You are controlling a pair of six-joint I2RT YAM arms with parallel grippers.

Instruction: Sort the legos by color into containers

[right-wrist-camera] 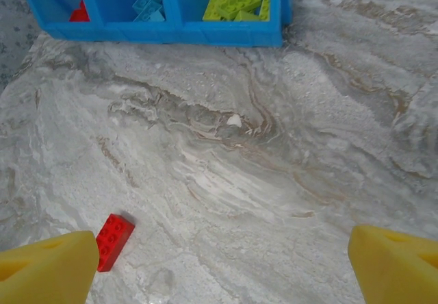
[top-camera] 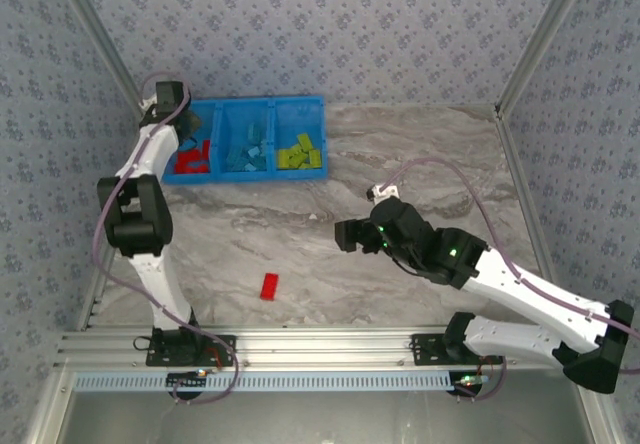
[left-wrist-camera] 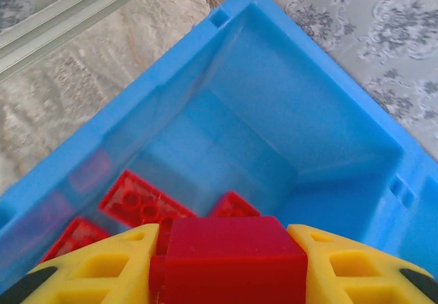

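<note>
Grey marbled table (top-camera: 400,264) lies between patterned walls (top-camera: 350,24), with a metal rail (top-camera: 330,344) along its near edge. From above, the left gripper (top-camera: 185,136) hangs over the left end of the blue tray (top-camera: 262,102), and the left arm (top-camera: 150,214) hides part of that bin. What it carries cannot be made out from there. Its wrist camera shows the yellow fingers (left-wrist-camera: 102,266) pinching the held brick (left-wrist-camera: 233,252), a red one, directly above the bin. More red bricks (left-wrist-camera: 140,205) lie on the bin floor below and ahead of the fingertips, and the fingers cover the bin's near part. In the middle bin lie blue bricks (top-camera: 248,154), in the right one green bricks (top-camera: 300,154). The right gripper (top-camera: 350,234) hangs over bare table, well apart from the tray, its fingers spread wide with nothing between them. Its camera shows a loose brick (right-wrist-camera: 113,241), red, flat on the table just ahead of its left finger, and the tray far ahead to the left.
</note>
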